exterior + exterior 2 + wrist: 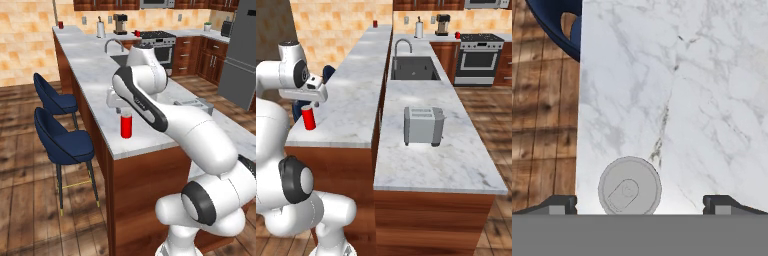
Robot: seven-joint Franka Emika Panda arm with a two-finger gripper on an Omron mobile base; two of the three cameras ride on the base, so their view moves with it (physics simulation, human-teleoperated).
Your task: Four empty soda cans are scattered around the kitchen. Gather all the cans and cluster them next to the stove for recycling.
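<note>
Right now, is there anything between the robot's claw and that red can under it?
No. In the hand view the gripper hangs open above the soda can, with just air between.

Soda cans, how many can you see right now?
3. One soda can under the end effector, one at the counter's far end, one beside the stove. The fourth may be hidden.

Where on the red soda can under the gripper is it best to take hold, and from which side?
Grip the soda can on its round red side wall, coming straight down from above. It stands upright on the marble counter, silver top facing the hand. The open gripper already straddles it, though the can sits nearer one finger, so centring first seems wise.
</note>
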